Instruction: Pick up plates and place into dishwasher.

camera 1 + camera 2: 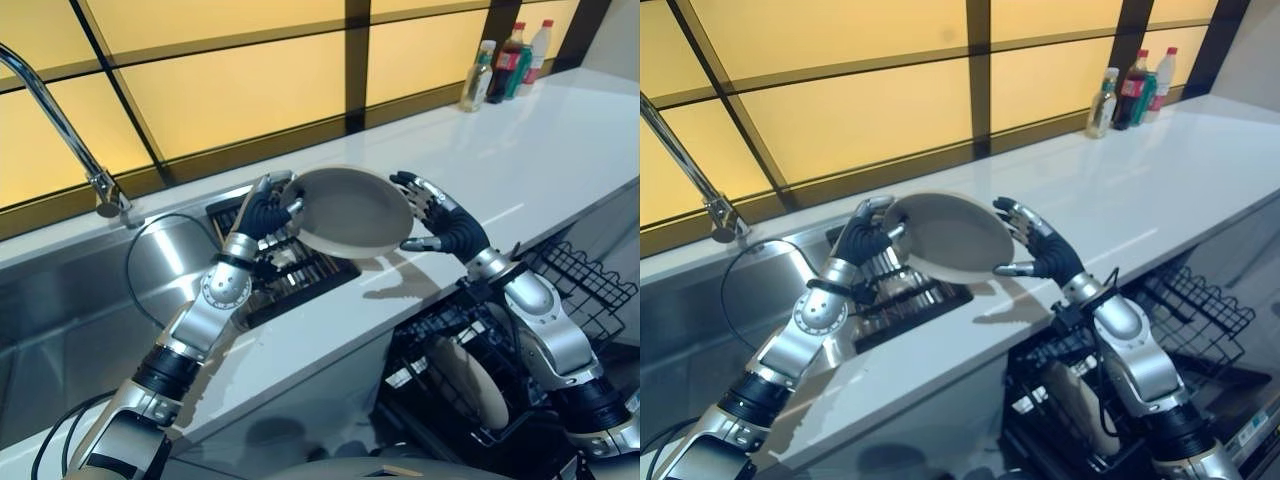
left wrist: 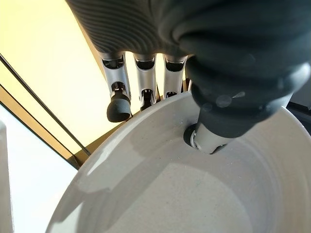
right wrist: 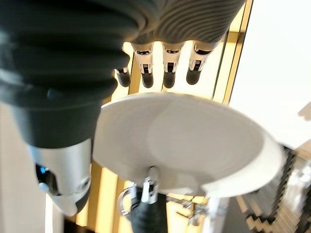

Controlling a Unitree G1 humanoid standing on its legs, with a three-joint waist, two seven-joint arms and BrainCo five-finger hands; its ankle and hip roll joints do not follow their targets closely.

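Note:
A pale grey plate hangs tilted above the white counter, just past the sink's edge. My left hand is shut on its left rim: the thumb presses inside the plate and the fingers curl behind the rim. Beside the plate's right rim is my right hand, open with spread fingers past the edge of the plate; contact is unclear. Below the counter, the open dishwasher's black wire rack holds another plate on edge.
A steel sink with a tall faucet lies at the left, and a dark slatted rack sits in it under the held plate. Several bottles stand at the counter's far right, against the yellow panelled wall.

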